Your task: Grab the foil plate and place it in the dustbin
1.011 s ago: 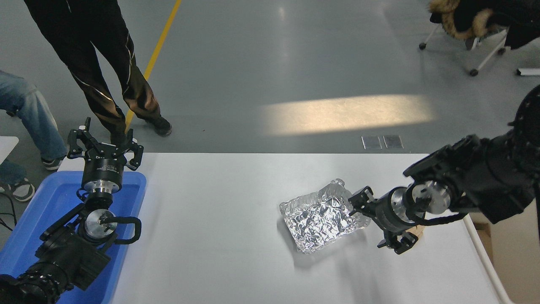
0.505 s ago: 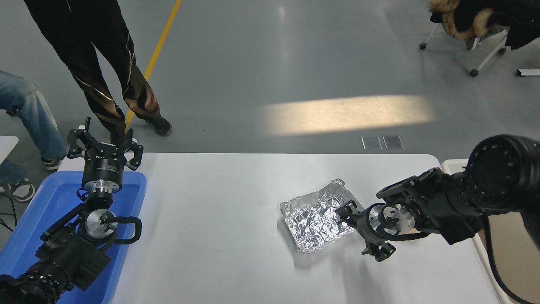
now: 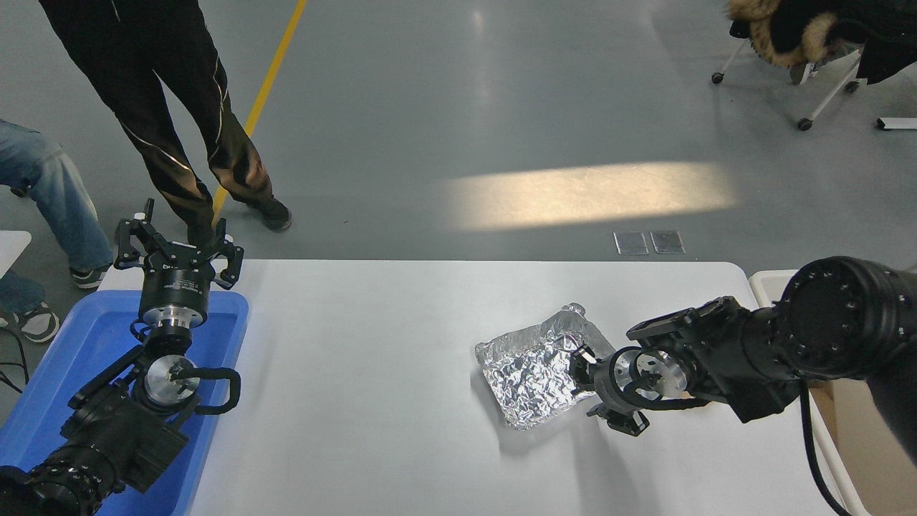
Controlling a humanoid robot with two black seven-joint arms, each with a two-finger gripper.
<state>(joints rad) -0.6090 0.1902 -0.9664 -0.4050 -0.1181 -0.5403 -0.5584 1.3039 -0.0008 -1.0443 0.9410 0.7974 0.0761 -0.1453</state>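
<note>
Left gripper: parked over the blue tub, fingers spread.
Plate: flat on the table, right of centre.
Right gripper: spread around the plate's right rim; best to seat deep before closing, as foil crumples.
Dustbin: right, beside the table.

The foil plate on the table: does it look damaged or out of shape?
Yes. The foil plate is heavily crumpled, its rim uneven and bent up at the far corner. It lies askew on the table, with the right pincer at its right edge.
</note>
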